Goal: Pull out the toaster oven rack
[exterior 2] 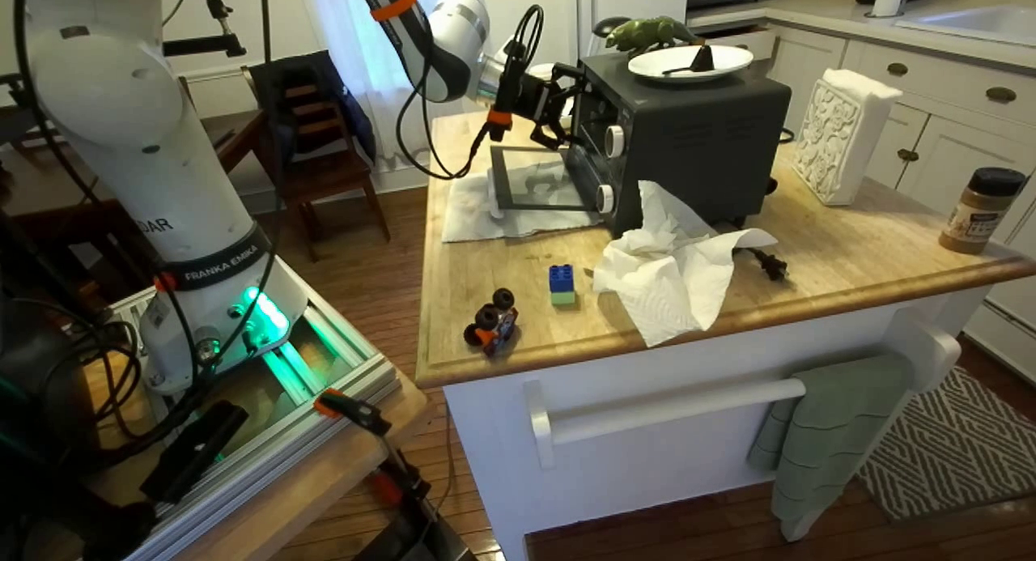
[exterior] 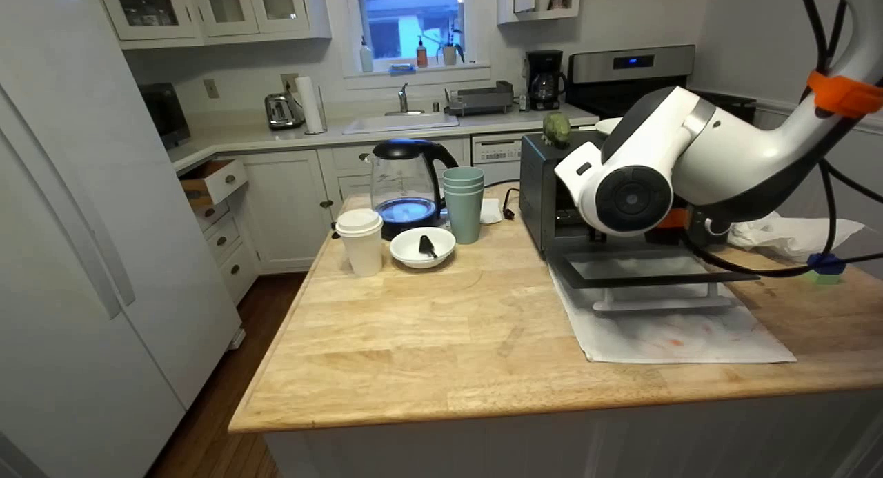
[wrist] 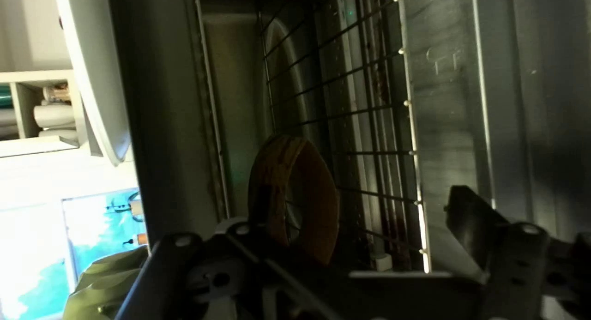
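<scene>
Since the toaster oven [exterior 2: 688, 140] has its door [exterior 2: 541, 180] down toward the butcher-block top's [exterior: 448, 340] edge, gripper [wrist: 362, 193] fingers are apart, guessing to straddle the rack's [wrist: 369, 153] front edge.

I see the kettle [exterior: 394, 181] and cups [exterior: 465, 212] left of the toaster oven [exterior: 534, 188] in an exterior view, the bowl [exterior: 422, 263] nearer than those, the rack [wrist: 408, 103] inside the toaster oven, plate [exterior 2: 660, 61] and figurine [exterior 2: 647, 33] on top.
</scene>
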`<action>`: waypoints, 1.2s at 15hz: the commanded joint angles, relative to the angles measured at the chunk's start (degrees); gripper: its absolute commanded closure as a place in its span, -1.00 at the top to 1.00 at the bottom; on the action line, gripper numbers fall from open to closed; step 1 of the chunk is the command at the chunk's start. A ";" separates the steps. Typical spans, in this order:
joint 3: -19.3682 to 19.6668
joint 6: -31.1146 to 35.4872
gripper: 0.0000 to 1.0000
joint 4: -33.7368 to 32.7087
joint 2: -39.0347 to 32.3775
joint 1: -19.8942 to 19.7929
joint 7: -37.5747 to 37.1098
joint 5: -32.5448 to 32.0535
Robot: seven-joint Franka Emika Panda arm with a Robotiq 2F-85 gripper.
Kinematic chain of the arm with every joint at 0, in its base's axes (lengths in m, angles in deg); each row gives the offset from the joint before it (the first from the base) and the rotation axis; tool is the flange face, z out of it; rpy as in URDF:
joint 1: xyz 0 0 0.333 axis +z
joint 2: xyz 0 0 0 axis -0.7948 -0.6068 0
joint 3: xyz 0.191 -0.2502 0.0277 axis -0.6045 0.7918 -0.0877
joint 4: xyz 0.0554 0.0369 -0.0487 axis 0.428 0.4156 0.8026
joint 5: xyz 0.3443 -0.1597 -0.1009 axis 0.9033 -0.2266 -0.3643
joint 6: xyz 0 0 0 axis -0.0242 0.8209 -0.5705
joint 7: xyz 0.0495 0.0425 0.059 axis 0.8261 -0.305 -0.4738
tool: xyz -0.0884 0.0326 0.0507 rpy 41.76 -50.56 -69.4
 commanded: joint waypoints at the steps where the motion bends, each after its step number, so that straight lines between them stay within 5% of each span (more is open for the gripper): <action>1: 0.06 -0.58 0.33 -3.06 -2.32 -0.69 -0.12 -1.58; 10: -0.14 -0.58 -0.91 -3.30 -3.80 -0.87 1.18 -0.03; 18: -0.88 0.16 -0.93 1.67 -0.37 -0.68 2.38 2.15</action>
